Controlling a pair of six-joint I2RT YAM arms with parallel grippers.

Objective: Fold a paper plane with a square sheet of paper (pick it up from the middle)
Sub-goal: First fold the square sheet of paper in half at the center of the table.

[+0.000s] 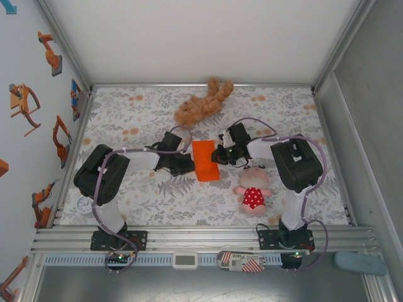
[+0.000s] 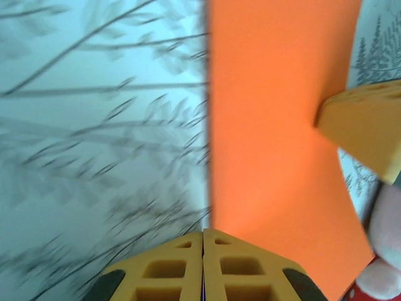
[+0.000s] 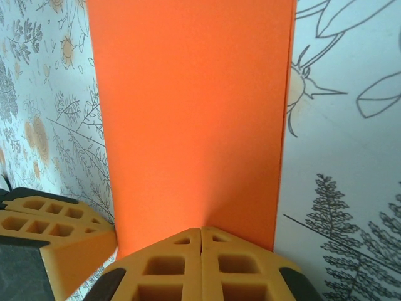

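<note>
At the near edge, two arm bases stand on the rail, with a small white display (image 1: 186, 260) between them. The left arm (image 1: 101, 176) rises from its base, bends at the elbow and reaches right toward the middle of the table (image 1: 126, 119). The right arm (image 1: 296, 167) mirrors it and reaches left.

A pink doll (image 1: 253, 192) in a red dress lies just in front of the right forearm. Beyond it, at the table's centre, lies one orange sheet of paper (image 1: 205, 160), which shows as an oblong, narrower than it is long. The left gripper (image 1: 189, 165) meets its left side and the right gripper (image 1: 218, 156) its right. In each wrist view the yellow fingers (image 3: 238, 266) are pressed together with their tips at the paper's edge in the left view and well inside its side edges in the right. Whether a layer is caught between them cannot be told.

Farther back lies a brown bear (image 1: 203, 104), making two plush toys in all.
</note>
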